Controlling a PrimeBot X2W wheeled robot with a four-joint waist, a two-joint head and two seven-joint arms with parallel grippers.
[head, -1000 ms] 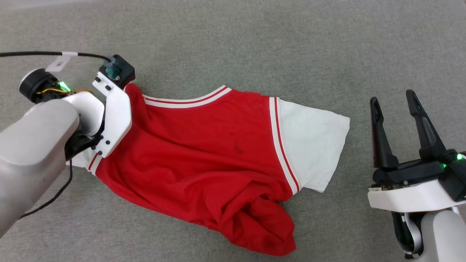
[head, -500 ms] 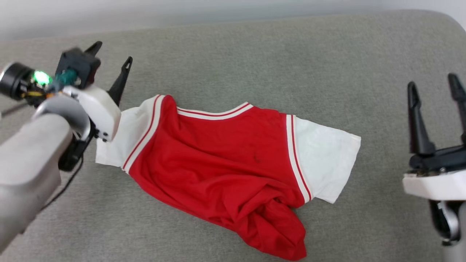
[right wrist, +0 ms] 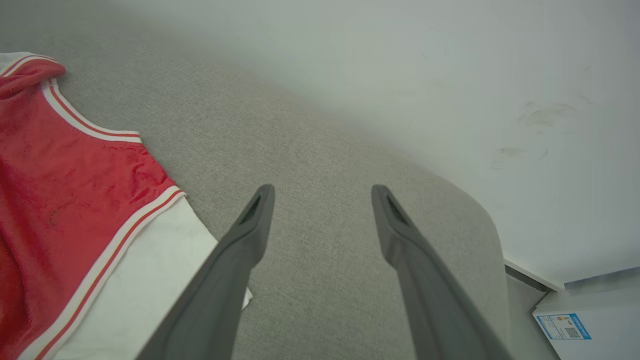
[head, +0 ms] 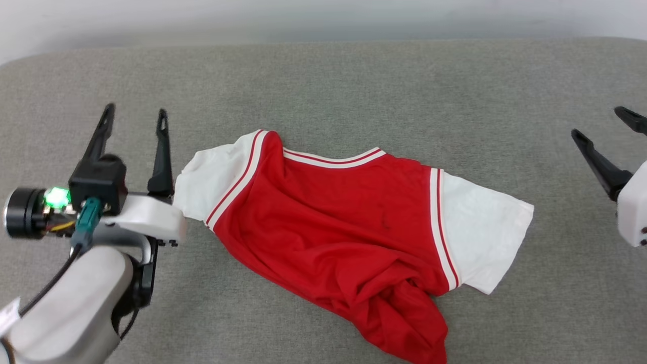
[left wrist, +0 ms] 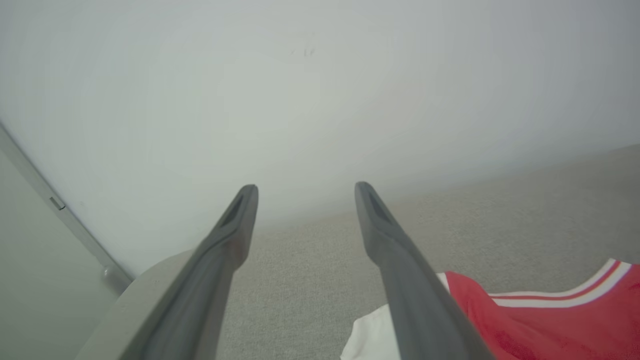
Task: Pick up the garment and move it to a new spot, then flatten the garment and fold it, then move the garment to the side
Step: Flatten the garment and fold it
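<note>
Now you see the red jersey T-shirt (head: 343,217) lying rumpled on the grey fabric surface (head: 354,86), white sleeves out to both sides, lower hem bunched. Your left pincer (head: 135,109) stands just beside its left sleeve, fingers apart and empty. Your right pincer (head: 598,121), also apart, sits beyond the right sleeve.

the garment (head: 349,222) lies on the padded surface (head: 354,86) — left fingers (head: 163,151) just beside it, right fingers (head: 599,164) well apart.
</note>
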